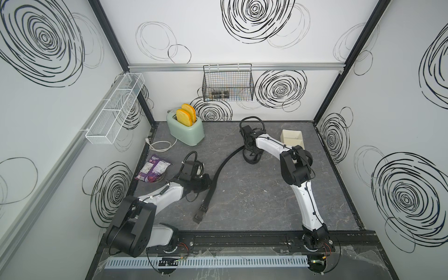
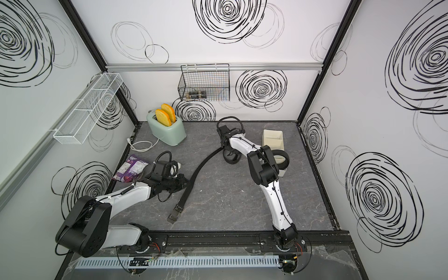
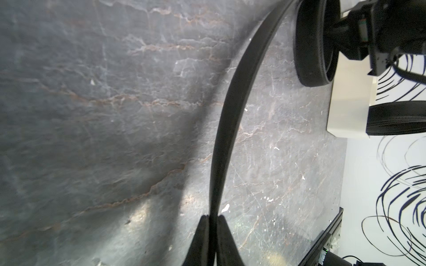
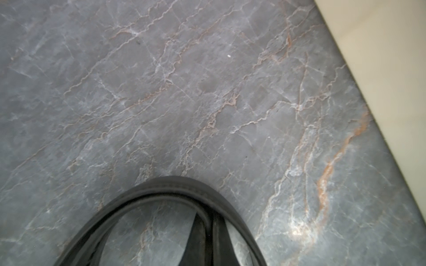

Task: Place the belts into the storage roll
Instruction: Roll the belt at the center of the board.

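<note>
While the left pincer (image 3: 213, 222) clamps the belt (image 3: 230, 115) mid-length, the right pincer (image 4: 208, 230) clamps its looped end. The storage roll (image 1: 291, 135) stands near.

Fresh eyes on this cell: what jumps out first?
A long black belt curves across the table's middle, pinched by the left end effector and looped at the right end effector. A mint toaster with orange toast stands back left; a coiled belt sits in the cream tray, back right.

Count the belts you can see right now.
2. The long belt lies across the table, far end looped; the coiled belt sits in the cream tray.
</note>
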Controlling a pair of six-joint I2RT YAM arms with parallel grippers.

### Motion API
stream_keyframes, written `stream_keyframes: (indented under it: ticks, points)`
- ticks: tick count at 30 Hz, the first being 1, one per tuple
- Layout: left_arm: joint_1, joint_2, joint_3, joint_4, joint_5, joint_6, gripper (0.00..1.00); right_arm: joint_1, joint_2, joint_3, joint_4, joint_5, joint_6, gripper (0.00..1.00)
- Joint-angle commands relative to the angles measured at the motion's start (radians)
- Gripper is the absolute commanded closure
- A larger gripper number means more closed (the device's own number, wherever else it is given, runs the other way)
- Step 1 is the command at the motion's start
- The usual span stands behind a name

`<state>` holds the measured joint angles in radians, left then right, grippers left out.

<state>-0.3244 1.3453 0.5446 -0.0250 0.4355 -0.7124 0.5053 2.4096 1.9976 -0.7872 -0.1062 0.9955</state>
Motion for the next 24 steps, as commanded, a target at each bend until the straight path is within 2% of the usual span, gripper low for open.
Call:
stream_keyframes:
  ticks: [1, 3, 7, 9, 13, 15, 18, 20, 22, 24]
  points:
    - [-0.082, 0.016, 0.046, 0.057, -0.025, -0.052, 0.88, 0.014, 0.122, 0.083, -0.064, 0.006, 0.021, 1.00]
    - [-0.148, 0.041, 0.039, 0.098, -0.035, -0.087, 0.88, 0.022, 0.159, 0.184, -0.071, 0.002, -0.007, 1.00]
    - [-0.273, 0.128, 0.034, 0.238, -0.017, -0.184, 0.88, 0.020, 0.264, 0.412, -0.077, -0.119, -0.080, 1.00]
    - [-0.318, 0.180, 0.046, 0.307, -0.001, -0.224, 0.88, 0.023, 0.287, 0.458, -0.065, -0.148, -0.104, 1.00]
    - [-0.378, 0.284, 0.086, 0.455, 0.018, -0.313, 0.87, 0.037, 0.260, 0.412, 0.018, -0.264, -0.156, 1.00]
    - [-0.402, 0.331, 0.109, 0.481, 0.008, -0.328, 0.86, 0.045, 0.248, 0.421, 0.001, -0.273, -0.200, 1.00]
    - [-0.436, 0.411, 0.167, 0.527, 0.044, -0.340, 0.87, 0.042, 0.209, 0.367, 0.006, -0.356, -0.229, 1.00]
    - [-0.452, 0.432, 0.192, 0.524, 0.058, -0.327, 0.85, 0.037, 0.193, 0.360, -0.061, -0.326, -0.239, 1.00]
    - [-0.464, 0.440, 0.204, 0.479, 0.088, -0.285, 0.79, 0.029, 0.172, 0.326, -0.112, -0.331, -0.239, 1.00]
    - [-0.465, 0.398, 0.157, 0.436, 0.113, -0.257, 0.73, 0.022, 0.150, 0.283, -0.188, -0.292, -0.211, 1.00]
